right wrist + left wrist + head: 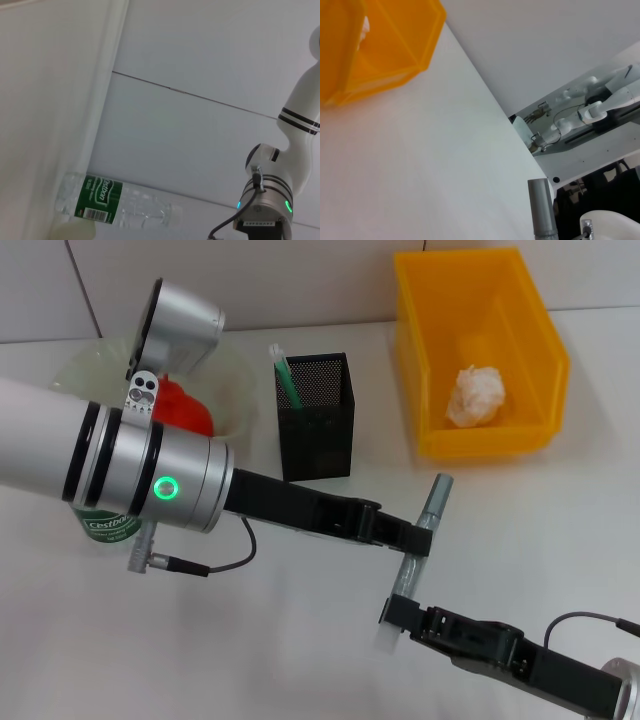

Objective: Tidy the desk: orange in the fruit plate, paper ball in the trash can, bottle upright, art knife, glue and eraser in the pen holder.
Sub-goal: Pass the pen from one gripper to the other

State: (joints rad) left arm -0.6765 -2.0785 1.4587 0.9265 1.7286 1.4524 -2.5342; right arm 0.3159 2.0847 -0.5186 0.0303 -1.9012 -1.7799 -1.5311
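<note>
1. I am reaching my left hand (pixel 408 533) out over the middle of the desk (pixel 540 540), and it is closed around a grey stick (pixel 432 502) near the middle of its length. I am taking the stick for the glue or the art knife, though I cannot tell which.
2. I am keeping my right hand (pixel 400 615) at the stick's pale near end. I cannot tell whether that hand has any hold on it.
3. The stick's long axis is running from near me out toward the far side of the desk, leaning slightly to my right.
4. The pen holder (pixel 318 445) is standing beyond my left hand and off to my left, mouth up, with a green pen-like thing (pixel 287 380) already leaning in it.
5. I am judging my left arm the nearer one to the pen holder. The stick would need turning on end above that mouth before going in.
</note>
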